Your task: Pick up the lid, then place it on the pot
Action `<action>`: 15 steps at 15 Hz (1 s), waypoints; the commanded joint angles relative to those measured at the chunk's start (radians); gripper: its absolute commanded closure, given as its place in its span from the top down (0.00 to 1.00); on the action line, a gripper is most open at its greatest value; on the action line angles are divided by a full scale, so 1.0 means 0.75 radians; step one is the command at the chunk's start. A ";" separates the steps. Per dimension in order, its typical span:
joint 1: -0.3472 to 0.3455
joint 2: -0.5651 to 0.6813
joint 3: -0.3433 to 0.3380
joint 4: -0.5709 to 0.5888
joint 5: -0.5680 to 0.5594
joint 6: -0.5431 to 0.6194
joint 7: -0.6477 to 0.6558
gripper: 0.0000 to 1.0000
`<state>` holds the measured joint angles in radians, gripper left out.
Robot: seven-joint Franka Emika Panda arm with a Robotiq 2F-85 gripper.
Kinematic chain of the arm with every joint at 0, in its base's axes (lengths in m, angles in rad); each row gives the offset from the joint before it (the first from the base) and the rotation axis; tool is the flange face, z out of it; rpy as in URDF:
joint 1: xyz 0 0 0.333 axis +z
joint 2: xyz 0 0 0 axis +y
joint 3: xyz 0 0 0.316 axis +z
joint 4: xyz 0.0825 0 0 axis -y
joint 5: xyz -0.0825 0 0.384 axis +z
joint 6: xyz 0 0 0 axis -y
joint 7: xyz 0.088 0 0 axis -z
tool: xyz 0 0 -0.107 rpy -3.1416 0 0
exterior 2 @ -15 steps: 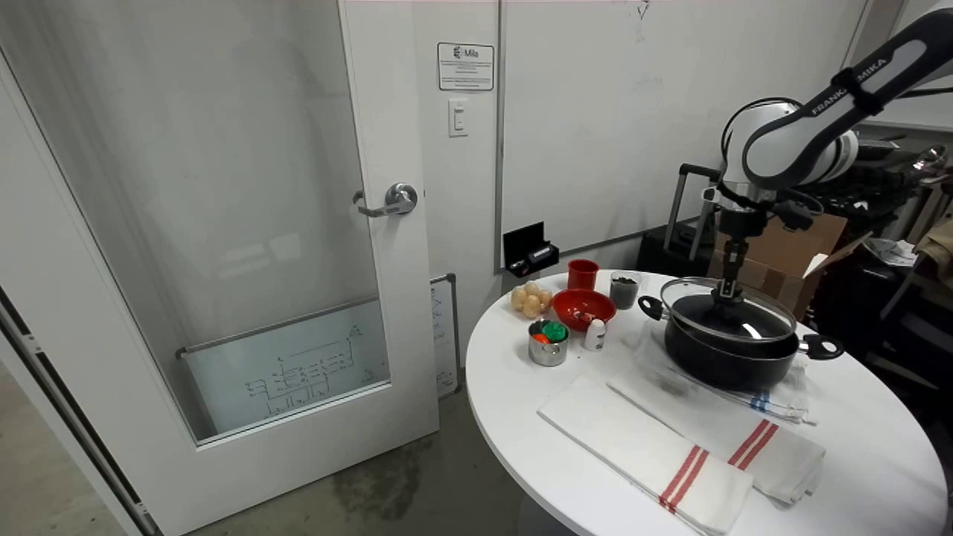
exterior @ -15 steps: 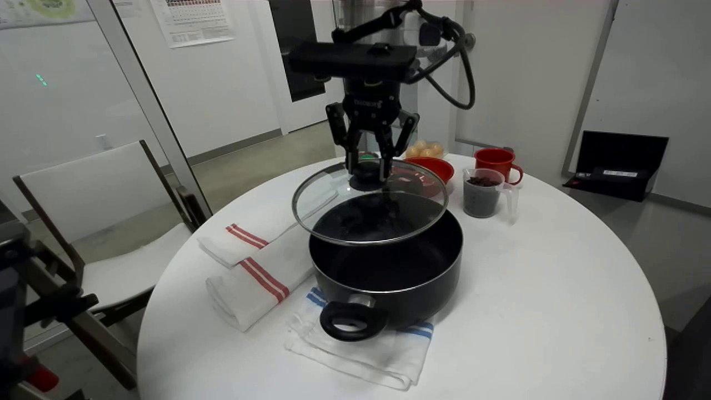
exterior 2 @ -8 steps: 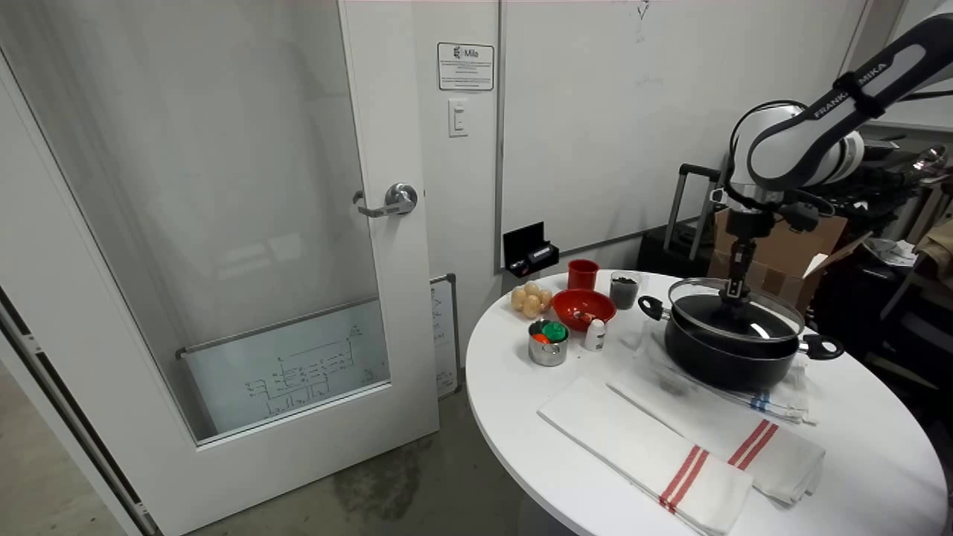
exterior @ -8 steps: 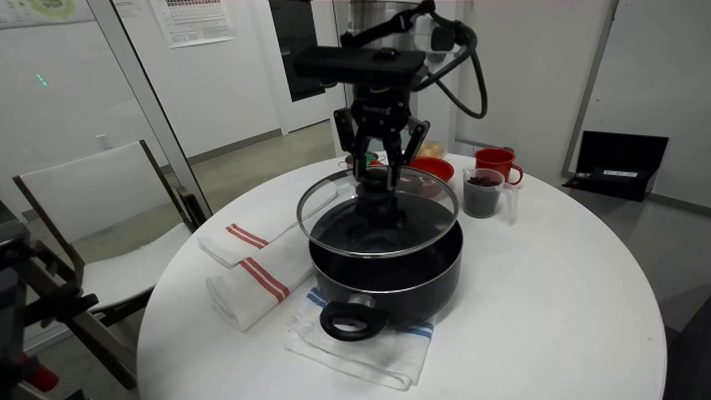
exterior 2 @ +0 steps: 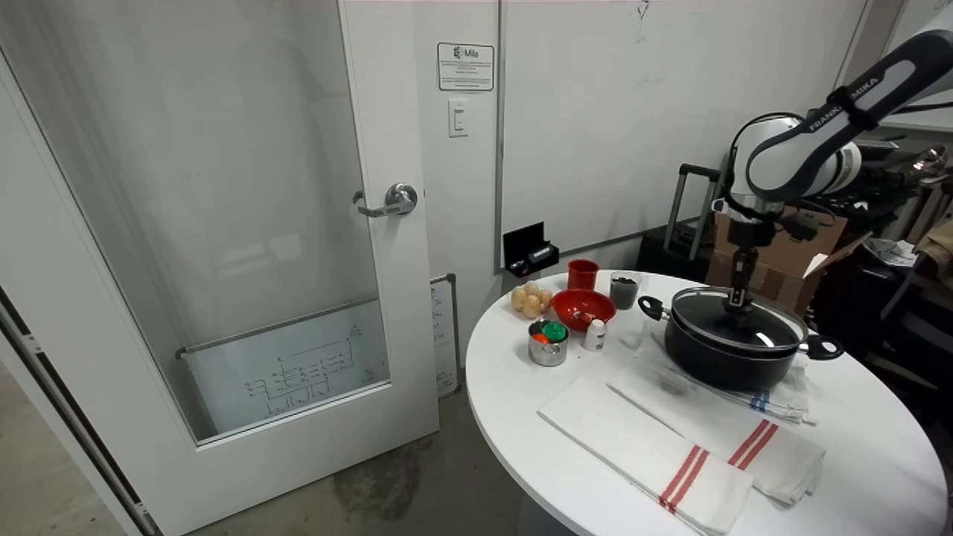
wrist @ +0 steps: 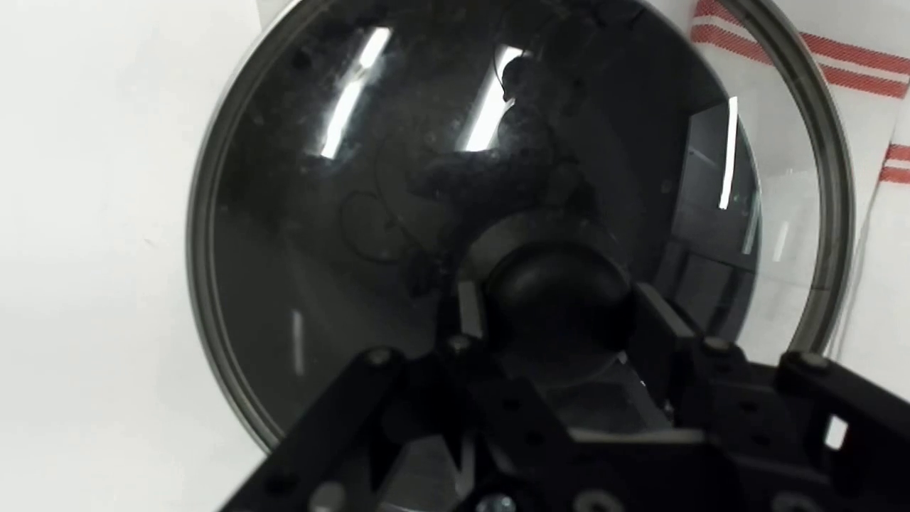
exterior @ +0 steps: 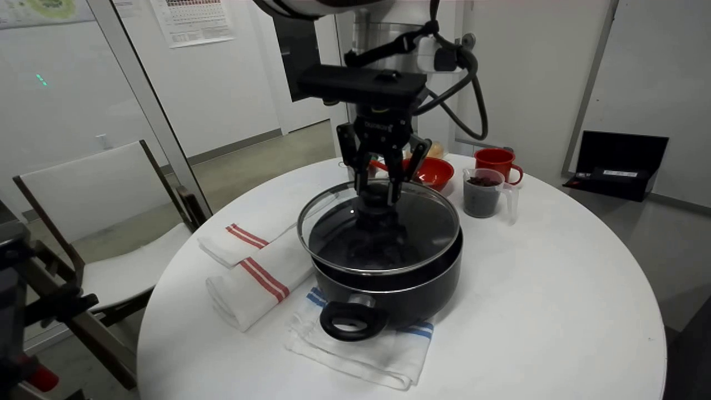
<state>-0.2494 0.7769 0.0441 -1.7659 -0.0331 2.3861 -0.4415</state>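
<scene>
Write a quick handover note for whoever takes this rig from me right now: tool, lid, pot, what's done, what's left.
Tool: closed on the knob of the lid.
Lid: held above the pot, not seated; an exterior view shows a dark gap over the pot's near rim. In the wrist view it seems off-centre toward the red-striped towels.
Pot: standing on the blue-striped cloth.
Done: lid picked up and brought over the pot.
Left: probably centre it, lower until it seats, then open the tool and back away.
</scene>
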 commanded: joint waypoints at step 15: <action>0.012 0.101 -0.025 0.136 0.000 -0.014 0.039 0.25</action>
<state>-0.2485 0.8500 0.0273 -1.6841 -0.0331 2.3861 -0.4260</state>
